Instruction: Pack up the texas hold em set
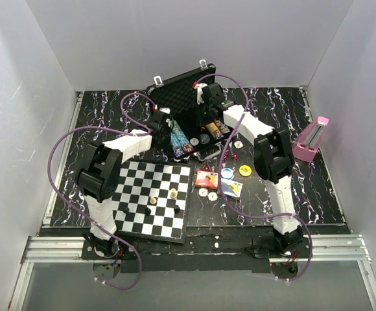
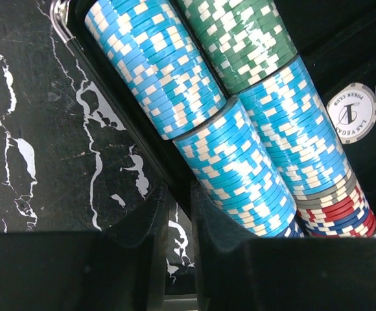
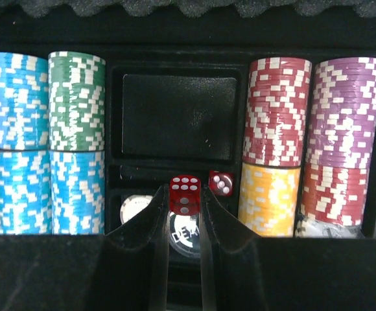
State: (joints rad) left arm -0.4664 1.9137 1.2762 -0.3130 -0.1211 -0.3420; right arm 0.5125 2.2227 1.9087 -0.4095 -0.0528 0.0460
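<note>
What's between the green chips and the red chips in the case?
Right wrist view: an empty black recess, and below it two red dice, one in the right gripper.

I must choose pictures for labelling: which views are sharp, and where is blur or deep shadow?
Top external: even light, sharp, but the case interior is dark. Left wrist: blue chips crisp; the fingers near the lens are black, featureless. Right wrist: red die sharp; foam on top soft.

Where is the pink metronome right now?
In the top view, the pink metronome stands near the right edge of the table, just right of the right arm.
</note>
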